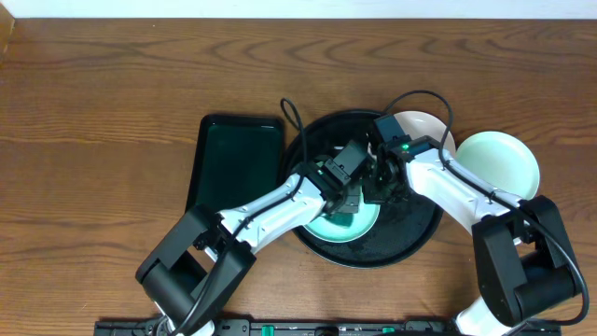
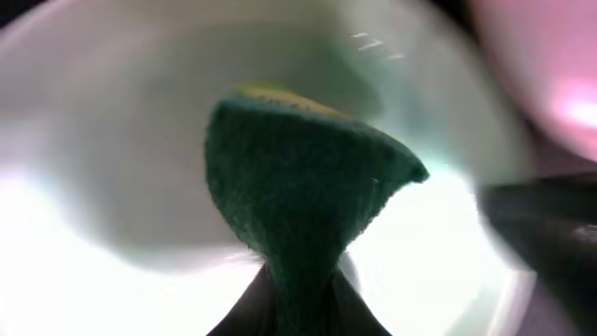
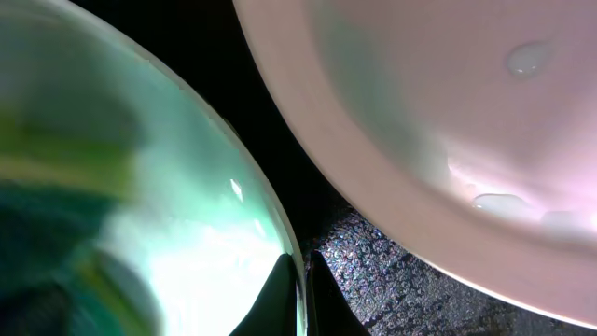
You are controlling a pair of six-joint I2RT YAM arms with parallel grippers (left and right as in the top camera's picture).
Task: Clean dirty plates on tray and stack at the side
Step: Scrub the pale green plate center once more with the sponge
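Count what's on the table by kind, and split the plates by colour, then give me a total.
Mint-green plates: 2 (tray plate, side plate)
White plate: 1
Trays: 2 (round black tray, rectangular green tray)
Green sponge: 1
Total: 6

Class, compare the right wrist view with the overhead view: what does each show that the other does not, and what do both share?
Right wrist only: water droplets on the white plate, and the right tool shut on the rim of a mint-green plate. Overhead only: the rectangular green tray and a second mint plate on the table beside the black tray. Both: that mint-green plate, the white plate and the black tray.
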